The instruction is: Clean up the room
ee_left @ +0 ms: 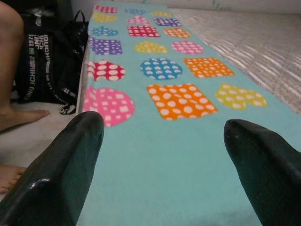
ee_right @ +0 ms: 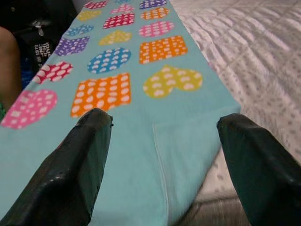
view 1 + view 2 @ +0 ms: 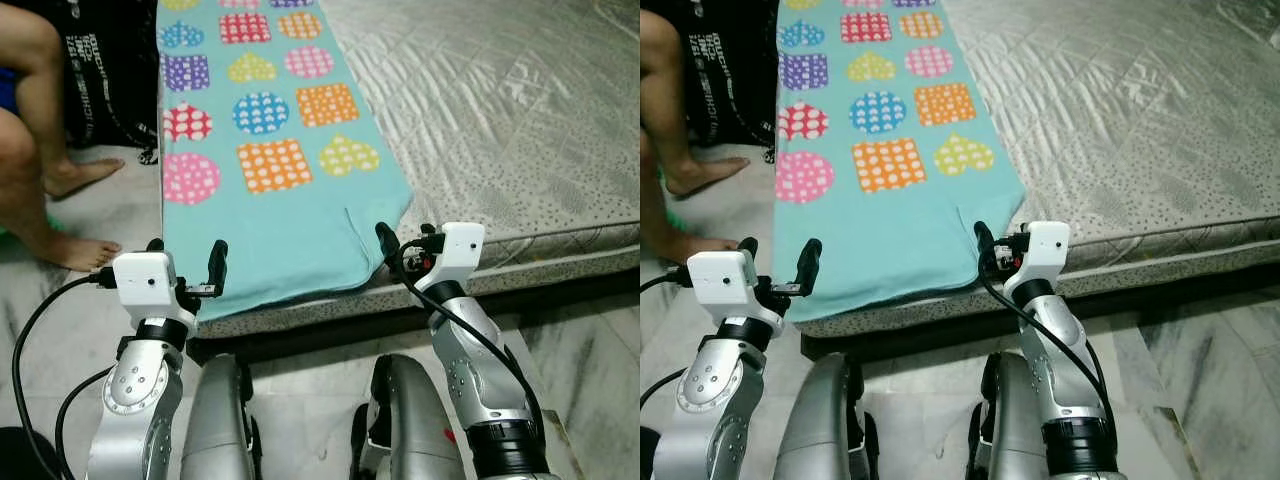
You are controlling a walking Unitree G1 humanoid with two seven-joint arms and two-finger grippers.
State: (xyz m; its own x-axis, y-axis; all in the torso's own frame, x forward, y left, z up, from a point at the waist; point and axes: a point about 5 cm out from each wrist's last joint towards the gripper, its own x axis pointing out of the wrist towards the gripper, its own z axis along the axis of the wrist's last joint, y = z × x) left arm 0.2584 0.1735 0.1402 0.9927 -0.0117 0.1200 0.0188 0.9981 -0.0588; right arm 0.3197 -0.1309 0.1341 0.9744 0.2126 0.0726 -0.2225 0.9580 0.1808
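Just ahead of my left claw (image 3: 185, 262) and my right claw (image 3: 405, 243) lies the near hem of the turquoise blanket (image 3: 270, 150), spread along the mattress (image 3: 520, 110) and hanging slightly over its edge. Both claws are spread wide with nothing in them, one poised at each near corner. To fold it well, I judge each claw should close on its own corner at the same level, pinching only the blanket and not the quilted cover beneath. A person's bare feet (image 3: 75, 215) and a black bag (image 3: 105, 70) sit beyond my left claw, so I'd keep lifts inward.
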